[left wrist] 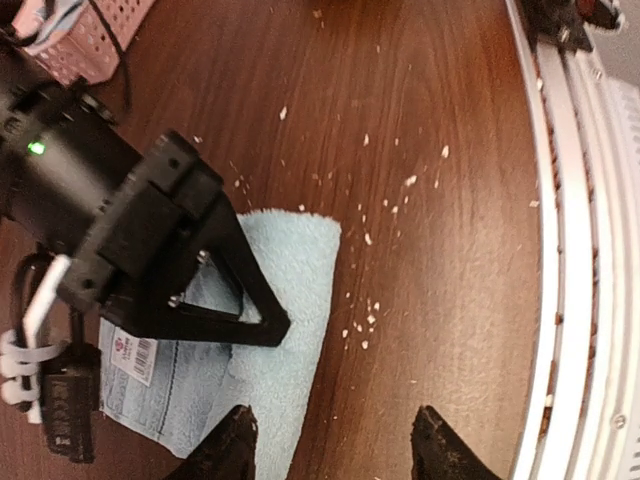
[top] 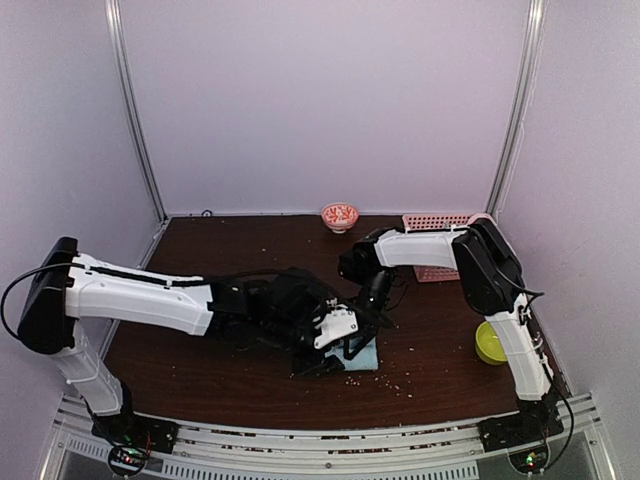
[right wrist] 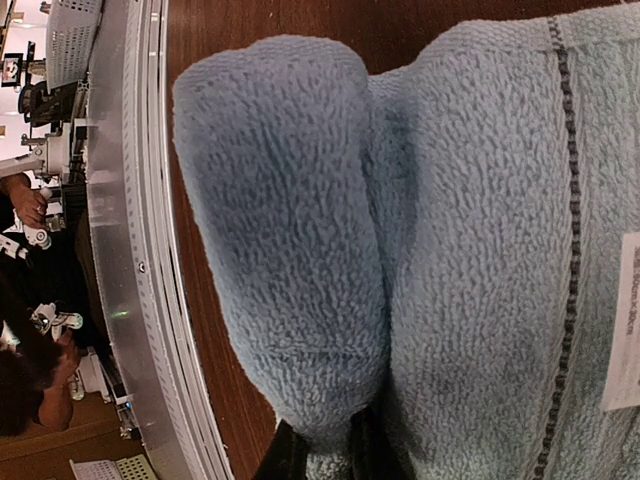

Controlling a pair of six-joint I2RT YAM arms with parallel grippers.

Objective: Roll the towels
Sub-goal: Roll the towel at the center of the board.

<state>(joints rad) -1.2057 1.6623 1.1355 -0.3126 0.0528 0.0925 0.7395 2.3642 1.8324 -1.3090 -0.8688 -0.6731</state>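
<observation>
A plain light-blue towel (top: 362, 356) lies on the dark wooden table near the front middle. Its near end is rolled into a thick fold (right wrist: 280, 220), and the rest (right wrist: 500, 250) lies flat with a white label (right wrist: 625, 320). My right gripper (right wrist: 325, 455) is shut on the end of that roll, its fingers pinching the cloth. From above, the right gripper (top: 368, 315) points down onto the towel. My left gripper (left wrist: 335, 445) stands open over the towel's (left wrist: 290, 290) edge and the bare wood beside it, holding nothing. The left gripper (top: 345, 343) sits close against the right one.
A pink lattice basket (top: 440, 255) stands at the back right and a lime-green bowl (top: 490, 342) by the right arm. A small red-and-white bowl (top: 340, 215) sits at the back edge. Pale crumbs (left wrist: 400, 190) are scattered on the wood. The metal front rail (left wrist: 570, 250) is close.
</observation>
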